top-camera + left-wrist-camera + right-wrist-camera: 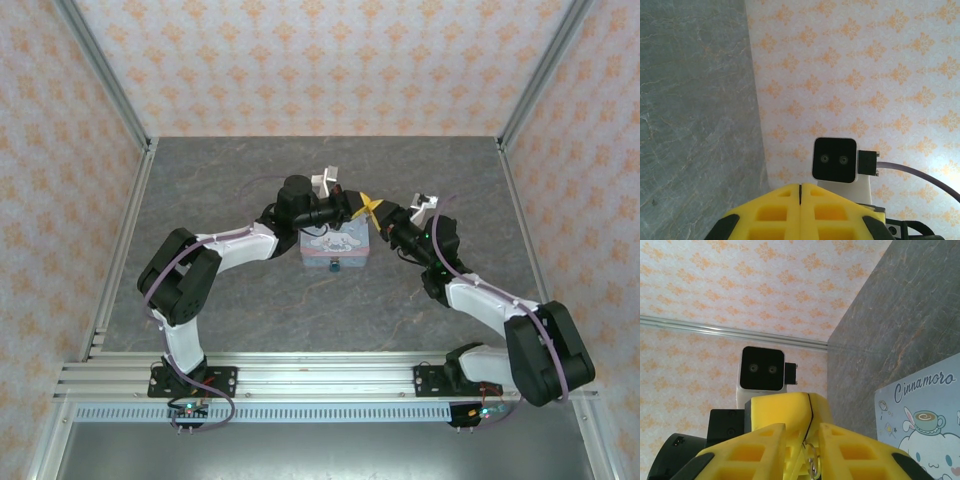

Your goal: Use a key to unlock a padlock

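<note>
Key [812,465], a slim pale metal loop, sits in the narrow gap of the right tool [808,436]. The left tool [800,194], fingers pressed together on the key, meets it tip to tip above the tin [337,245] mid-worktop [230,170]. Below both tools, about equally near each, the padlock [333,266] seems to be the blue-teal speck on the tin's near face.

Tin [337,250] blocks centre, open table [220,180] around

Top view looks down; left wrist camera [762,369] faces right wrist camera [835,159] closely.
</note>
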Tool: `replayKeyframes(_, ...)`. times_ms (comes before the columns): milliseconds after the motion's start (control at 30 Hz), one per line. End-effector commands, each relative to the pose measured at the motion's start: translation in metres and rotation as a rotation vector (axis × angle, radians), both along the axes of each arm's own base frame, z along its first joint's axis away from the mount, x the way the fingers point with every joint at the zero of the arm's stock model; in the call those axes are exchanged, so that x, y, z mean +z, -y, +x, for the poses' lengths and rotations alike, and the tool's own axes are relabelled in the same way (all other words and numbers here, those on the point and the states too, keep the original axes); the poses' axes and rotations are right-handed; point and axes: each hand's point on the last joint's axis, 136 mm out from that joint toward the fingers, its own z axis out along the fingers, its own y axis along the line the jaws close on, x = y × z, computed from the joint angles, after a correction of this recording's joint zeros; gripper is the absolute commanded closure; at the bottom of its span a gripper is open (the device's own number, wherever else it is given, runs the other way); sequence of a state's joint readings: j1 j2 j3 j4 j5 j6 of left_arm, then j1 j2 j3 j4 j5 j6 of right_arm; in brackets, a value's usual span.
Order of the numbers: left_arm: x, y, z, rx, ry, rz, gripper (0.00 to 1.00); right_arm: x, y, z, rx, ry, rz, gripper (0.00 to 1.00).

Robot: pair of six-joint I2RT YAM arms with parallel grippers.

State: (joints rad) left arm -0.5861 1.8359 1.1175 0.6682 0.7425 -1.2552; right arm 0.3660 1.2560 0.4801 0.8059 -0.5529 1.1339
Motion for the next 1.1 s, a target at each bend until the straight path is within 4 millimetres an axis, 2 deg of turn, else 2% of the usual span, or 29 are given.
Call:
replayKeyframes(0, 0.015, 0.001, -0.002, -0.009, 0.052, -0.037, 1.0, 0.011, -0.005, 0.0, 0.013, 0.04, 0.031, 0.76)
replayKeyframes(233, 0.014, 0.001, 0.0, 0.0, 0.045, -0.044, 1.0, 0.008, -0.005, -0.005, 0.023, 0.04, 0.046, 0.83)
replayKeyframes(433, 0.015, 0.002, 0.001, 0.0, 0.04, -0.054, 1.0, 0.006, -0.006, -0.009, 0.036, 0.042, 0.049, 0.84)
replayKeyframes(700, 0.012, 0.002, 0.0, 0.0, 0.035, -0.048, 1.0, 0.011, -0.006, -0.004, 0.027, 0.049, 0.051, 0.88)
replayKeyframes(900, 0.011, 0.001, 0.0, 0.005, 0.035, -0.047, 1.0, 0.016, -0.009, -0.003, 0.042, 0.056, 0.056, 1.0)
replayKeyframes(1067, 0.013, 0.002, -0.001, 0.001, 0.041, -0.052, 1.0, 0.012, -0.009, -0.004, 0.04, 0.053, 0.05, 1.0)
